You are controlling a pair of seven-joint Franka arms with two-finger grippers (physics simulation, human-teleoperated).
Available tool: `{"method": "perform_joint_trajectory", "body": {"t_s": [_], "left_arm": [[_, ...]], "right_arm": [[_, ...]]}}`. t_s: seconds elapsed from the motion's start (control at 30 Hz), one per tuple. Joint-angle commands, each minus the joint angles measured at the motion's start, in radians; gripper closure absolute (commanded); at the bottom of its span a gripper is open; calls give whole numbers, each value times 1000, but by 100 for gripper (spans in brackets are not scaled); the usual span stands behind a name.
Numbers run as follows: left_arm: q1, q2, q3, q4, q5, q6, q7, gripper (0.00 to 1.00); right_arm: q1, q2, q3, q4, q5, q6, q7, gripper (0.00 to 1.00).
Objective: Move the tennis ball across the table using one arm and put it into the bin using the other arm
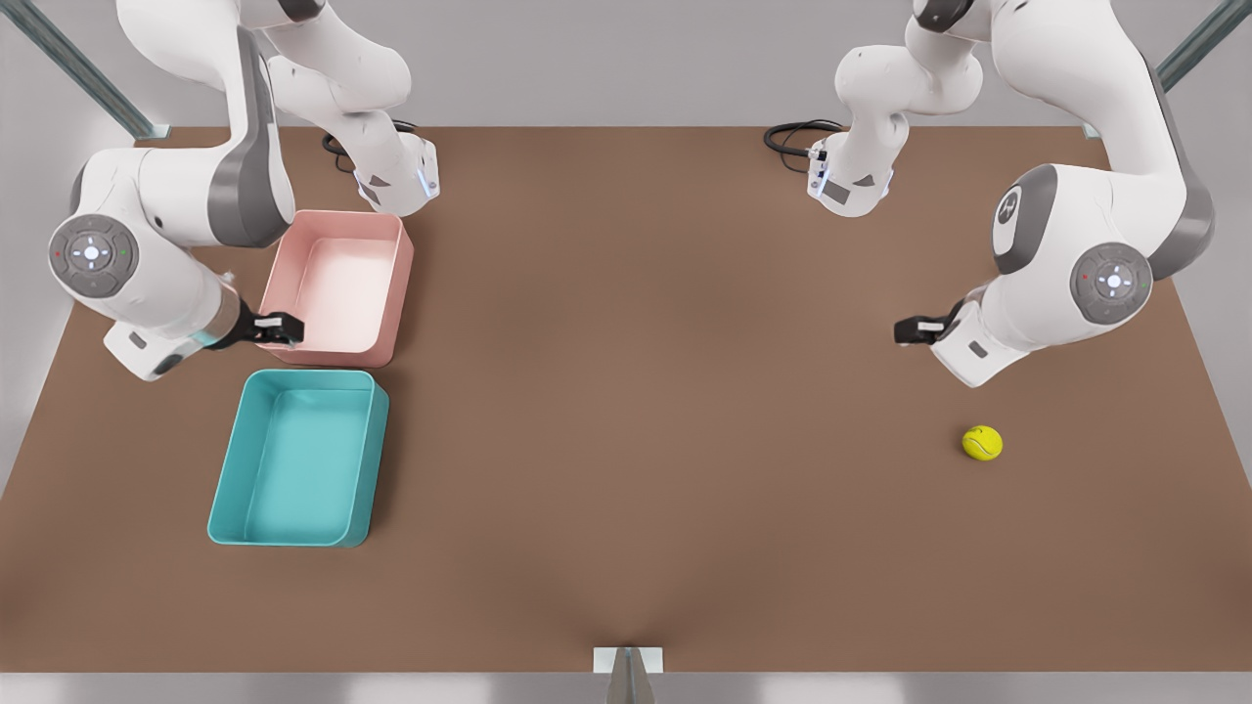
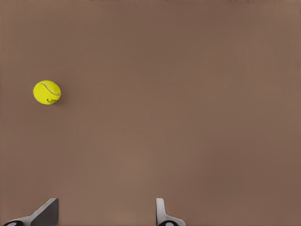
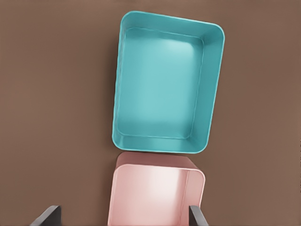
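The tennis ball [image 1: 982, 443], yellow-green with a pale seam, lies on the brown table near the front view's right; in the left wrist view the ball [image 2: 47, 92] rests well off to one side of the fingers. My left gripper [image 1: 905, 330] [image 2: 106, 216] hovers open above bare table, behind the ball, holding nothing. The teal bin [image 1: 298, 455] [image 3: 160, 89] sits empty at the front view's left. My right gripper [image 1: 284, 330] [image 3: 122, 216] hangs open over the pink tub's near edge, just behind the bin, with nothing between its fingers.
A pink tub [image 1: 337, 284] [image 3: 155, 193] of similar shape stands directly behind the teal bin, almost touching it. Both arm bases and black cables [image 1: 797, 137] are at the table's far edge. The wide brown tabletop [image 1: 636, 391] stretches between bins and ball.
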Motion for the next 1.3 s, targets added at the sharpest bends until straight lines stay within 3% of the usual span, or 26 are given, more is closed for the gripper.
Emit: {"method": "perform_joint_trajectory", "body": {"t_s": [0.0,0.07,0.1,0.17,0.2,0.4,0.43,0.5,0.53,0.77,0.87,0.97,1.27], "left_arm": [[0,-1,1,0,5,41,-1,0],[2,11,6,0,8,41,6,0],[14,57,6,6,12,70,11,11],[66,220,30,149,18,85,193,69],[98,286,35,191,17,136,299,77],[238,484,79,189,20,512,1337,79],[252,497,90,186,20,529,1494,79],[301,513,112,154,-2,524,1667,79],[304,516,145,149,-26,524,1906,79],[350,519,202,14,-18,599,2471,79],[347,496,201,-67,-14,696,2530,79],[342,459,165,-167,127,796,2287,79],[344,474,156,-240,156,820,1901,79]], "right_arm": [[1,-2,-4,0,13,77,27,0],[7,1,-5,0,15,71,23,0],[8,1,-5,0,13,51,29,0],[8,2,-5,-1,13,51,29,0],[8,2,-5,-1,13,51,30,0],[4,18,-14,28,0,17,27,0],[2,6,-31,25,-2,-49,26,0],[-21,7,-83,22,153,-1,9,0],[-24,-11,-89,4,148,-15,-4,0],[30,28,-83,17,133,-10,33,0],[28,30,-83,19,133,-12,33,0],[28,32,-83,19,133,-12,32,0],[22,35,-91,20,135,-13,21,0]]}}
